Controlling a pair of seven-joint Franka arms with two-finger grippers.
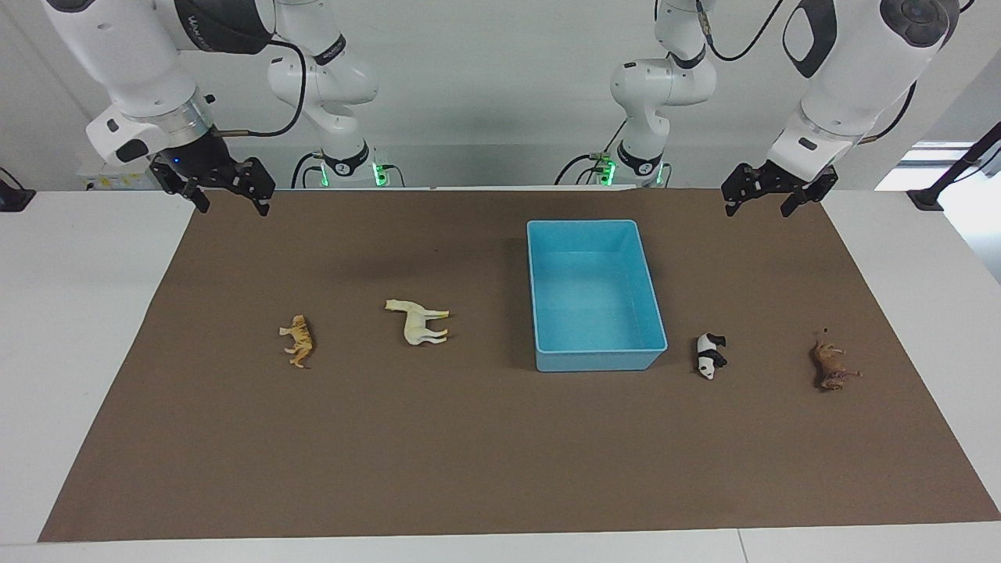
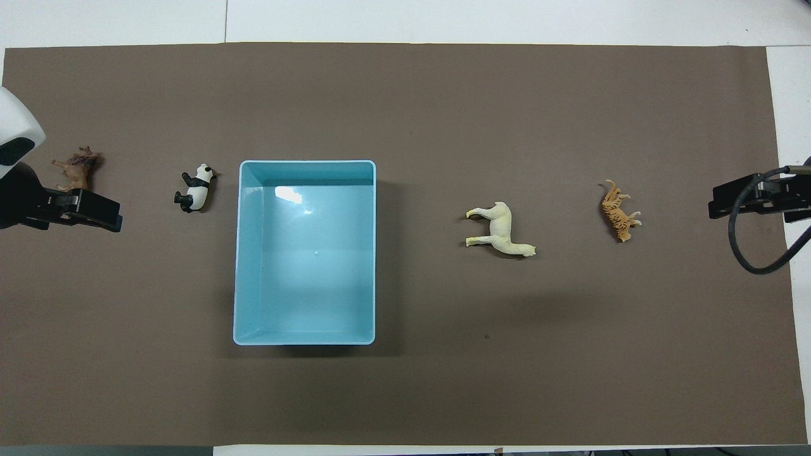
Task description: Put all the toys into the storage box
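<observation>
We judge the task not yet begun: the storage box [image 1: 596, 295] stands empty on the brown mat [image 1: 500, 438] that covers the desk [image 1: 70, 352], and all four toys lie outside it on their sides, in a rough row running along the mat.

Toward the right arm's end lie the horse [image 1: 418, 321], nearer the box, then the tiger [image 1: 299, 341]. Toward the left arm's end the panda [image 1: 710, 356] lies just beside the box, with the lion [image 1: 831, 367] well apart from it.

The right gripper [image 1: 228, 194] hangs over the mat's edge at its own end, fingers spread and holding nothing. The left gripper [image 1: 770, 199] hangs likewise over its end, also spread and holding nothing.

We see nothing else on the mat to block any reach; each toy has room around it.
</observation>
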